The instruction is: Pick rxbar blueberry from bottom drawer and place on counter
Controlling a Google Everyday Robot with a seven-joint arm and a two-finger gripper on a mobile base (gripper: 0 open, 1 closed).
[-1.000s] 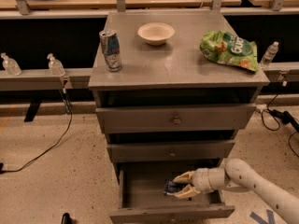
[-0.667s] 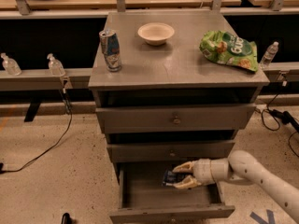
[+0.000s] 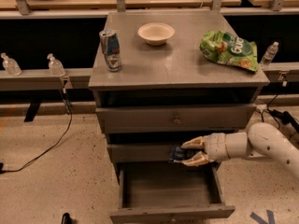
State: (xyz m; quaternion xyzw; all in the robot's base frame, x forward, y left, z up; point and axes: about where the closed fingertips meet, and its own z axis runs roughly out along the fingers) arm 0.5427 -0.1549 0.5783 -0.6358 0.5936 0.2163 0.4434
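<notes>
Rxbar blueberry (image 3: 175, 151) is pinched by one end in my gripper (image 3: 186, 153), just above the open bottom drawer (image 3: 168, 213). I judge it light, flat and slick-wrapped; a firm grip across its width should hold.

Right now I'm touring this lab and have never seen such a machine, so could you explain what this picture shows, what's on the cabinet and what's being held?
One camera looks down at the front of a grey three-drawer cabinet; where the camera sits I cannot tell. The white tube coming in from the right is the robot's arm, ending in a two-finger gripper. The gripper is shut on a small dark snack bar, the rxbar blueberry, held above the open bottom drawer. On the counter stand a drink can and a pale bowl, and a green chip bag lies at the right.
</notes>
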